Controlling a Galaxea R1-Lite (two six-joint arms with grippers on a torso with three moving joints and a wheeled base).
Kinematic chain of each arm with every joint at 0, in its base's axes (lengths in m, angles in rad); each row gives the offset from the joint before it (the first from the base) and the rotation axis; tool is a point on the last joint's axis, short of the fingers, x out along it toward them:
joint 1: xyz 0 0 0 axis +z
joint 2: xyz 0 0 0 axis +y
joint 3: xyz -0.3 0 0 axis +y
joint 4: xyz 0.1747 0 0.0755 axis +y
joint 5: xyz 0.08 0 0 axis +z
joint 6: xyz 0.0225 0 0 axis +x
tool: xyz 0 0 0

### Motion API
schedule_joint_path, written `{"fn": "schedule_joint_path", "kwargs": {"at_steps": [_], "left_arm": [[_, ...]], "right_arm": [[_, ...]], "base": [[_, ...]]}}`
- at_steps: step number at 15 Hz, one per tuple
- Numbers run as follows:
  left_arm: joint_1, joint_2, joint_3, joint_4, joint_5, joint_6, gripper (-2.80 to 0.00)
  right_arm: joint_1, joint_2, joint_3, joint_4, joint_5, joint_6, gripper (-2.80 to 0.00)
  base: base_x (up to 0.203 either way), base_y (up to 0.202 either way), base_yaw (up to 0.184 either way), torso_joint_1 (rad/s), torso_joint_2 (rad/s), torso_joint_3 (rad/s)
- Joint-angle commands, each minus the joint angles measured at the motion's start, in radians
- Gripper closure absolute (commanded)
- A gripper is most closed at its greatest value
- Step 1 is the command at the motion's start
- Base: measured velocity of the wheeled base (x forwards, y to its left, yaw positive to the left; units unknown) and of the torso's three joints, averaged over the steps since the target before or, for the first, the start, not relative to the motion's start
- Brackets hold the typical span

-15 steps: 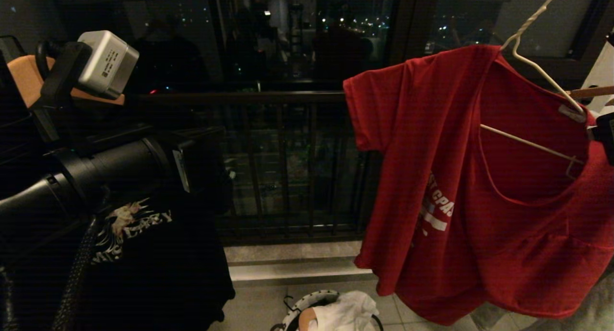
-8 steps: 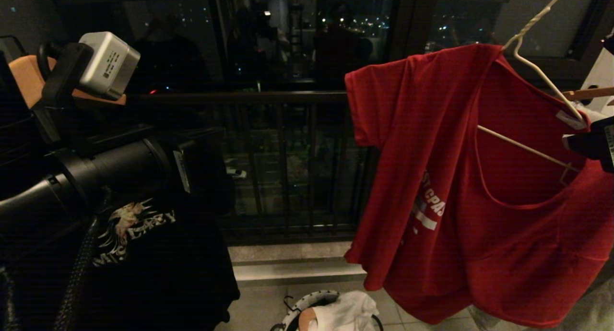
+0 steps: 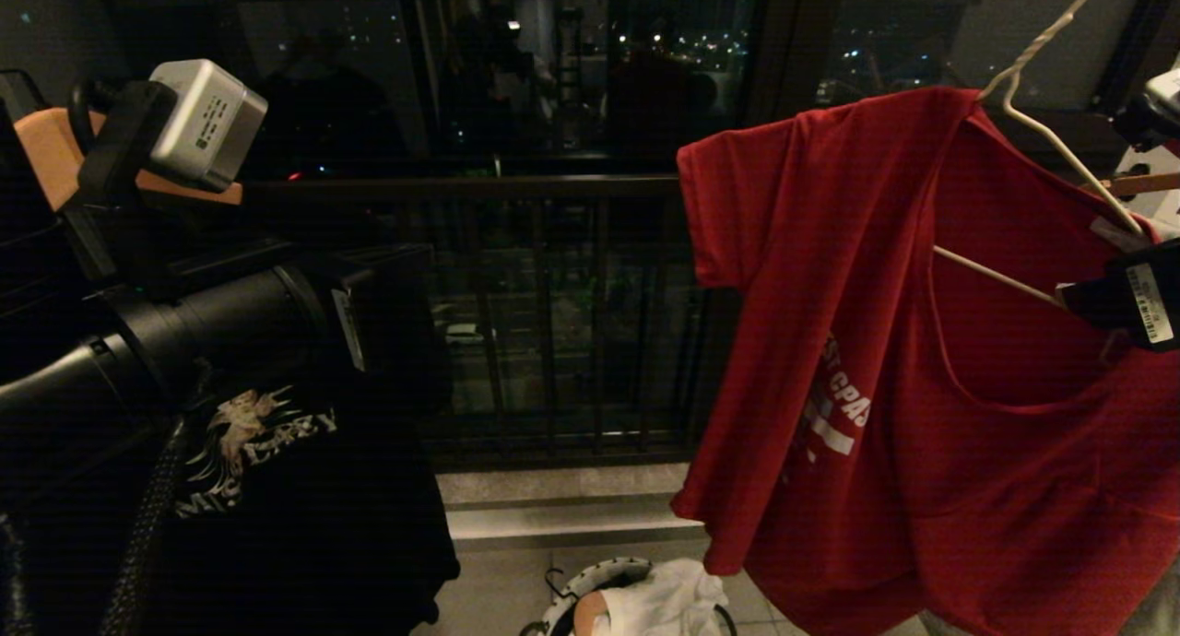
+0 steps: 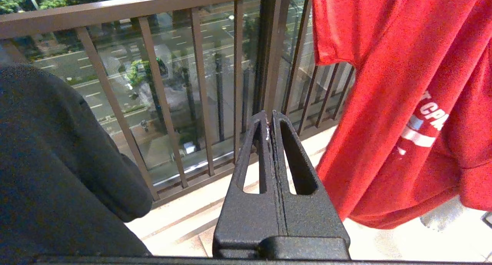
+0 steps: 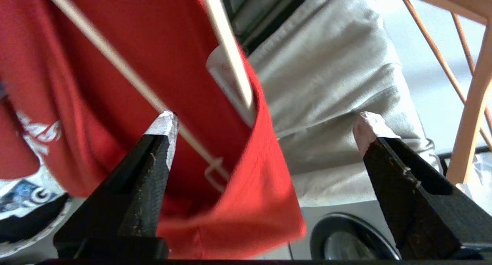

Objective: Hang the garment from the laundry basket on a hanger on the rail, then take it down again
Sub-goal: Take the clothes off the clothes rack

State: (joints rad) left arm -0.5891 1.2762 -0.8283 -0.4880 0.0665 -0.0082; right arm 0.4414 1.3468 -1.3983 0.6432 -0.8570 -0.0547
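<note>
Darkness is swallowing most of the head view; the red T-shirt [image 3: 885, 341] is hanging crooked on the thin white wire hanger [image 3: 1060, 147], whose hook is running out of frame. Right gripper [image 5: 265, 123] is spreading wide around the collar, gripping nothing. Left gripper [image 4: 268, 121] is resting pinched together, empty. Patterned laundry basket [image 3: 590, 585] is sitting below, cut off.

1. Left arm [image 3: 184, 332] fills the head view's left side, reaching inward; left gripper [image 4: 268, 121] has its fingers pressed together, empty.
2. Right gripper [image 5: 265, 123] at the head view's right edge, fingers spread wide.
</note>
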Motion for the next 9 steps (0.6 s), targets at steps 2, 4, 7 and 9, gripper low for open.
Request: {"fn": "schedule_joint_path", "kwargs": {"at_steps": [2,4,7,9], "left_arm": [[0.0,0.0,0.0,-0.003,0.001,0.001,0.0],[0.0,0.002,0.0,-0.003,0.001,0.001,0.0],[0.0,0.002,0.001,-0.003,0.001,0.001,0.0],[0.0,0.003,0.001,-0.003,0.001,0.002,0.0]], "right_arm": [[-0.033,-0.01,-0.005,0.006,-0.024,-0.015,-2.8],[-0.044,-0.027,-0.005,0.006,-0.029,-0.023,-2.8],[-0.044,-0.054,-0.005,0.012,-0.036,-0.034,-2.8],[-0.044,-0.064,-0.001,0.015,-0.037,-0.036,-2.8]], "base": [[0.0,0.0,0.0,0.0,0.0,0.0],[0.0,0.0,0.0,0.0,0.0,0.0],[0.0,0.0,0.0,0.0,0.0,0.0],[0.0,0.0,0.0,0.0,0.0,0.0]]}}
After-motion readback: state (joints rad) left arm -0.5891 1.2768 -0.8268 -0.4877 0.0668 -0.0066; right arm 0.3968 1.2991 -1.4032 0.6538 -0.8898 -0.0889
